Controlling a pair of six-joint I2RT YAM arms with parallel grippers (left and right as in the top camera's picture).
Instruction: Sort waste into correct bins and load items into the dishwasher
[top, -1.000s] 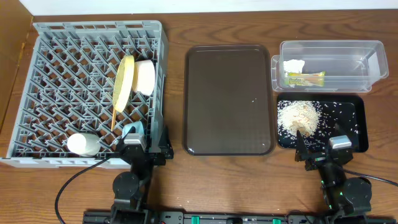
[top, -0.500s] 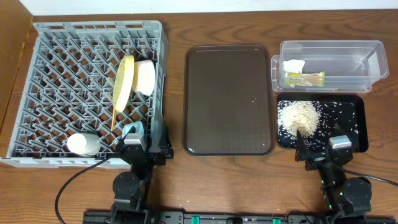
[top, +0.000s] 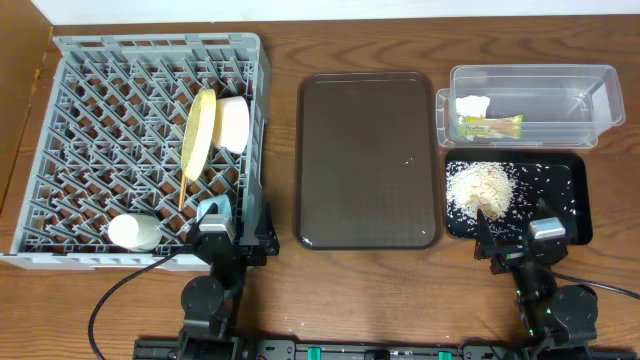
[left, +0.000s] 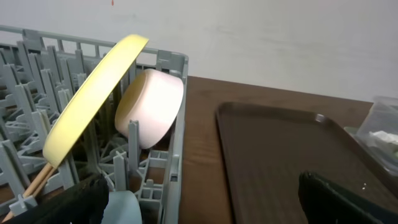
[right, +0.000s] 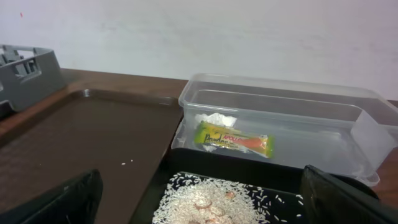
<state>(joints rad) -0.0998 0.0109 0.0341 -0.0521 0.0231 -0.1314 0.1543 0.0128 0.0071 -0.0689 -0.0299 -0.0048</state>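
In rack (top: 150, 42) — plate (top: 200, 135), white bowl (top: 233, 123) on edge; L hand (left: 199, 205), R hand (right: 205, 199) spread wide, empty.

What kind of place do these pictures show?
Probably a test bench staged as a kitchen clean-up station: a grey dish rack holding a yellow plate, and a clear tub with a wrapper.
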